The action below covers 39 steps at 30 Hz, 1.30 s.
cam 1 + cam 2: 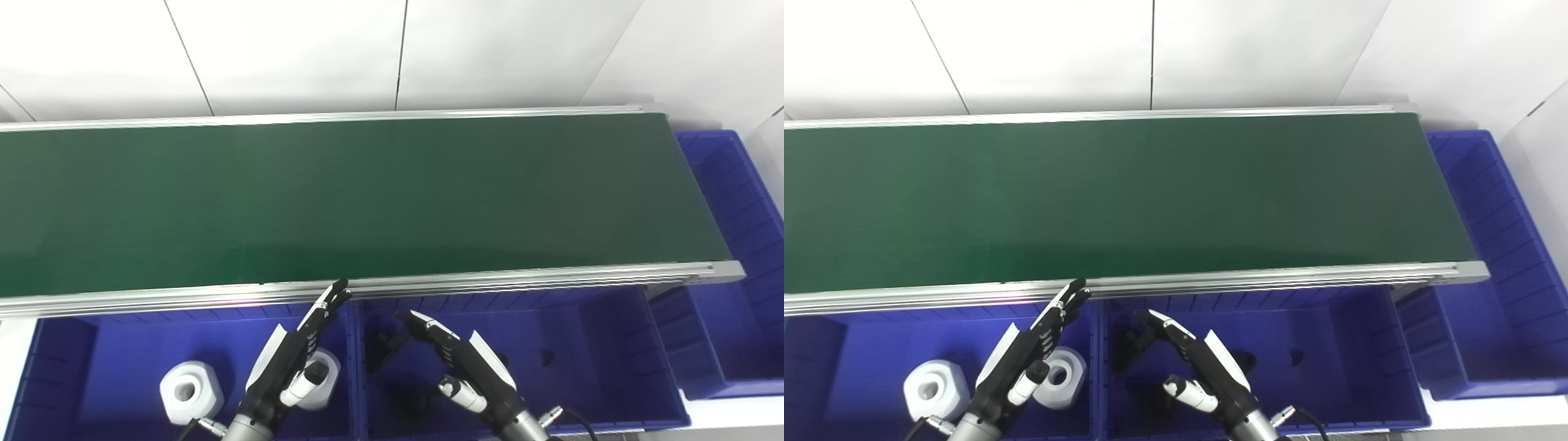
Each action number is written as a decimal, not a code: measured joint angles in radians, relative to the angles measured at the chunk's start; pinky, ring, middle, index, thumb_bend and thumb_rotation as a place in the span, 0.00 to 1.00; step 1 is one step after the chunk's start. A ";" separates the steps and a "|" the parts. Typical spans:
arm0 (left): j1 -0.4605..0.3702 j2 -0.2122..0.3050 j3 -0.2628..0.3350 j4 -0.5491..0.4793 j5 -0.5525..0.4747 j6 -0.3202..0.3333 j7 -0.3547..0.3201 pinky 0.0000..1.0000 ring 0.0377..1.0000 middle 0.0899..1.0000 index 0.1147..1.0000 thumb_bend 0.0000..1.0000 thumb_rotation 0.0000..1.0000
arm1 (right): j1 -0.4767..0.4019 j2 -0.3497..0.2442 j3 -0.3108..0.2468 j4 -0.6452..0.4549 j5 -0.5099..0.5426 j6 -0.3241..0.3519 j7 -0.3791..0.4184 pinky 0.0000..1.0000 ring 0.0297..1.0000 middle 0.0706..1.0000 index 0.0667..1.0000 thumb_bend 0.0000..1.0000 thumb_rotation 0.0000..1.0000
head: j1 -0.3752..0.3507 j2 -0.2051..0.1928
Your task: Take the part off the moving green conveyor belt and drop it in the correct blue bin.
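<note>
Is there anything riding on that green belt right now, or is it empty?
Empty. The green belt shows bare from end to end. The parts in view include two white nuts lying in the left blue bin.

Belt (367,196) surface bare; aluminium rail (490,278) edges near side.

Both hands are seen raised from the bottom edge, palms turned inward. The left hand (288,361) is held empty with fingers (324,306) extended and apart; the right hand (471,367) is likewise held empty, fingers (422,324) slightly curled.
</note>
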 measured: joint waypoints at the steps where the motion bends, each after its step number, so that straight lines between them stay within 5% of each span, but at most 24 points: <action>1: 0.000 0.002 0.000 0.000 -0.001 0.000 0.000 0.99 0.99 0.95 0.98 0.94 1.00 | -0.001 0.001 0.000 0.001 -0.003 0.000 -0.005 0.96 0.97 0.96 0.91 1.00 1.00 | 0.000 0.000; 5: 0.000 0.006 0.001 0.000 -0.004 0.000 0.000 0.98 0.99 0.95 0.97 0.94 1.00 | 0.000 0.004 0.000 0.007 -0.015 -0.019 -0.031 0.96 0.97 0.96 0.91 1.00 0.99 | -0.011 -0.008; 11: -0.001 0.002 -0.008 0.008 0.001 -0.002 0.000 0.98 0.98 0.95 0.97 0.93 1.00 | 0.000 0.008 -0.002 0.019 -0.017 -0.069 -0.053 0.96 0.97 0.97 0.92 1.00 1.00 | 0.109 -0.028; 17: -0.001 -0.013 -0.027 0.033 0.033 -0.003 0.006 1.00 1.00 0.96 0.97 0.96 1.00 | 0.001 -0.007 -0.009 0.036 -0.006 -0.110 -0.057 0.95 0.97 0.97 0.92 1.00 1.00 | 0.143 -0.049; 19: -0.001 -0.021 -0.030 0.044 0.037 -0.008 0.008 1.00 1.00 0.96 0.97 0.95 1.00 | 0.001 -0.016 -0.011 0.057 0.005 -0.112 -0.057 0.95 0.98 0.97 0.92 1.00 1.00 | 0.245 -0.086; 25: -0.007 -0.041 -0.047 0.102 0.060 -0.020 0.019 1.00 1.00 0.97 0.97 0.94 1.00 | -0.002 -0.054 -0.011 0.095 0.054 -0.114 -0.058 0.93 0.97 0.97 0.92 1.00 1.00 | 0.259 -0.091; 36: -0.015 -0.061 -0.047 0.087 0.075 -0.019 0.028 1.00 1.00 0.97 0.98 0.96 1.00 | -0.006 -0.070 -0.020 0.089 0.100 -0.114 -0.050 0.90 0.95 0.95 0.90 1.00 0.96 | 0.123 -0.057; 38: -0.011 -0.053 -0.041 0.069 0.071 -0.019 0.027 1.00 1.00 0.97 0.98 0.97 1.00 | -0.005 -0.062 -0.016 0.084 0.095 -0.114 -0.052 0.89 0.95 0.95 0.89 1.00 0.96 | -0.008 -0.037; 39: -0.009 -0.045 -0.036 0.060 0.054 -0.019 0.025 1.00 1.00 0.97 0.98 0.98 1.00 | -0.005 -0.055 -0.012 0.081 0.085 -0.114 -0.054 0.89 0.94 0.95 0.89 1.00 0.96 | -0.009 -0.037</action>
